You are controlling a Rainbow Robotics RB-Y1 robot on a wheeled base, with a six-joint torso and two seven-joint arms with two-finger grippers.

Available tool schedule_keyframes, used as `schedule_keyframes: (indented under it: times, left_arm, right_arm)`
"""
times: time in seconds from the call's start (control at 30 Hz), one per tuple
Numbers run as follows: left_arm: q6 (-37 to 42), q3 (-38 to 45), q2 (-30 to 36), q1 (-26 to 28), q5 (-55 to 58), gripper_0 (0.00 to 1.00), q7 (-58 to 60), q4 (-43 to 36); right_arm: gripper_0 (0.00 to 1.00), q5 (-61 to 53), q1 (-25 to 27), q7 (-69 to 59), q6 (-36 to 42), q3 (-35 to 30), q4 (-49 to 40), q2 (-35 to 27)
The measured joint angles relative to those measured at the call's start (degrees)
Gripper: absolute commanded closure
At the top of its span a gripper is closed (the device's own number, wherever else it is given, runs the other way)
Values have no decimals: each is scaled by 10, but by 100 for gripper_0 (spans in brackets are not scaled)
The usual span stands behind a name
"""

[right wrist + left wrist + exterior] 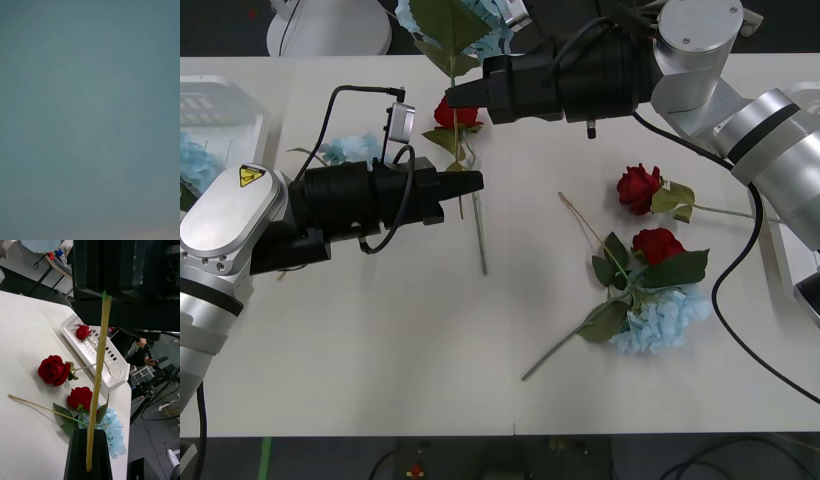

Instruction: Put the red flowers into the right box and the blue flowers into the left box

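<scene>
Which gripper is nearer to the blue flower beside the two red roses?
Left. The left gripper is mid-table, across from that blue flower; the right gripper is at the far edge.

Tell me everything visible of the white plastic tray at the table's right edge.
Shallow white plastic tray, rectangular with rounded corners, a raised rim and slots in one long wall. It sits flat near the white table's right edge. One red rose lies inside it.

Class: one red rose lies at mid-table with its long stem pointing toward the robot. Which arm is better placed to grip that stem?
Left, probably. The left tool sits right against the bare stem of the rose, about halfway along it. The right tool hangs by the bloom instead.
</scene>
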Motion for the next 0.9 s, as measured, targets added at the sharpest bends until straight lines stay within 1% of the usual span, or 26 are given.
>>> schedule_keyframes:
  times: [0.07,0.1,0.13,0.17,0.2,0.23,0.27,0.7,0.9]
  left_arm:
    - [0,0,0,0,0,100,0,0]
    - [0,0,0,0,1,100,0,0]
    - [0,0,0,0,1,100,0,0]
    - [0,0,0,0,2,100,0,0]
    - [0,0,0,0,4,100,0,0]
    - [0,0,0,0,5,100,0,0]
    - [0,0,0,0,7,100,0,0]
    - [-14,8,2,0,22,100,0,1]
    - [-19,32,27,0,37,100,0,1]
  right_arm:
    - [100,0,0,-1,0,0,0,0]
    - [97,0,0,-1,0,0,0,0]
    - [72,0,0,-2,0,0,0,0]
    - [53,-1,0,-2,0,0,0,0]
    - [30,-1,0,-2,-1,0,0,0]
    - [20,-1,0,-2,-1,0,0,0]
    - [0,-1,0,-2,-2,0,0,0]
    - [0,-3,0,-22,-15,0,0,0]
    - [0,7,-1,-22,-13,0,0,0]
